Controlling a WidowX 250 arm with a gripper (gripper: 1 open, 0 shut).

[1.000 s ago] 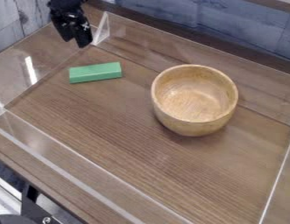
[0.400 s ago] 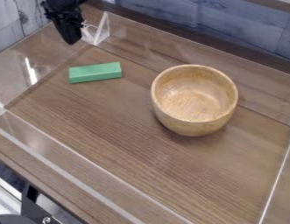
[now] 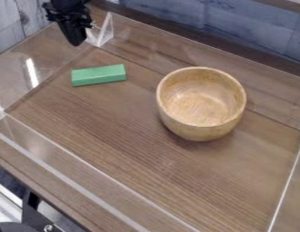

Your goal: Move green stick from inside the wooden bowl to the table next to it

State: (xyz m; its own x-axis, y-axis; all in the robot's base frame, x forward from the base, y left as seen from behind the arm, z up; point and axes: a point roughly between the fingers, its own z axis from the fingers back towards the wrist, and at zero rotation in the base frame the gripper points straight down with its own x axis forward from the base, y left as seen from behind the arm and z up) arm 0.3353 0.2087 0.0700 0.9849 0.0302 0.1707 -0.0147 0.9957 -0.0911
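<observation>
Table point(image 3: 116, 149): brown wood grain, low clear walls.
Wooden bowl point(image 3: 202, 101): right of centre, empty.
Green stick point(image 3: 99, 75): flat on the table, left of the bowl and apart from it; placement looks complete.
Step in hand, as I judge it: withdraw upward, away from the stick.
Gripper point(image 3: 73, 36): far-left corner, jaws closed, holding nothing.

Low-res frame, everything looking soft. Even, diffuse overhead light is hitting the tabletop point(image 3: 140, 136), with pale glare washing its upper left and the acrylic walls point(image 3: 43, 149). Wooden bowl point(image 3: 202, 101) is casting a faint shadow; black claw point(image 3: 73, 34) is reading underexposed.
</observation>
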